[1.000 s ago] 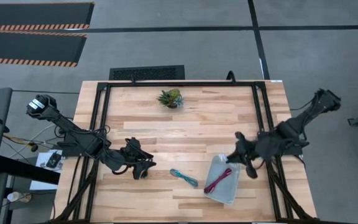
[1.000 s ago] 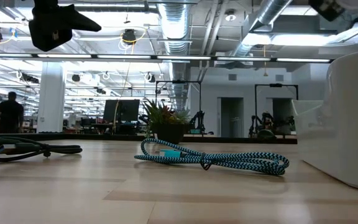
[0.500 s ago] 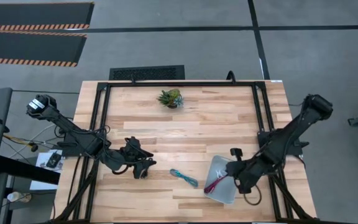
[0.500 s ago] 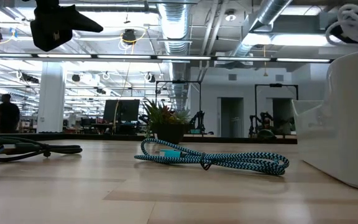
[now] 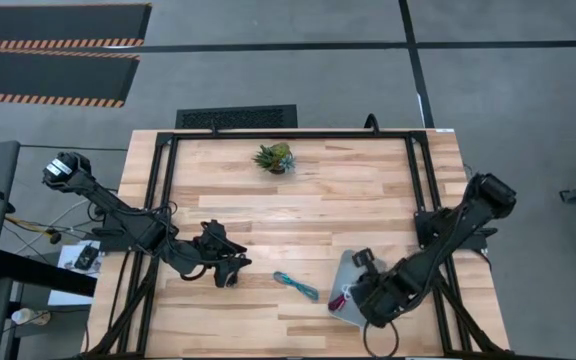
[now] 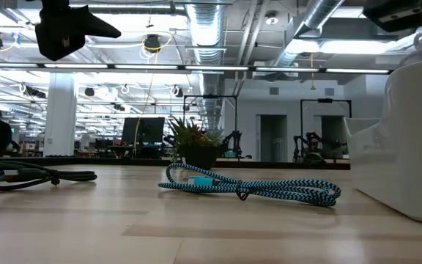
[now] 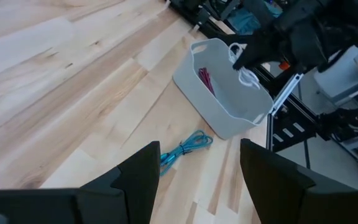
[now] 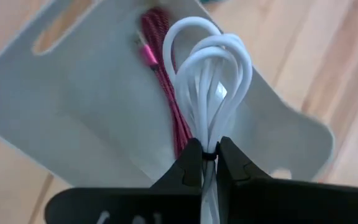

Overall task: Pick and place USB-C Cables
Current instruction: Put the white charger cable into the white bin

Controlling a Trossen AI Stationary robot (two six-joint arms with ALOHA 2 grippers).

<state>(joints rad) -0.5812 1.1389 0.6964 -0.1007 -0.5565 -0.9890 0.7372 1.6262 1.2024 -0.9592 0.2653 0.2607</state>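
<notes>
Right gripper (image 8: 207, 163) pinches white cable (image 8: 209, 99) at its tie, loops ahead of fingertips, over tray (image 8: 73, 118) holding red cable (image 8: 161, 68), ready for dropping. Left gripper (image 7: 197, 168) waits half open; teal cable (image 7: 184, 148) just beyond.

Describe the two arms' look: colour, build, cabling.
Both arms are dark, near black, built of slim jointed segments with bulkier round joints. The left arm trails thin cables by its base. The left gripper ends in two broad, flat black fingers; the right gripper has the same. A white label shows on the left arm.
</notes>
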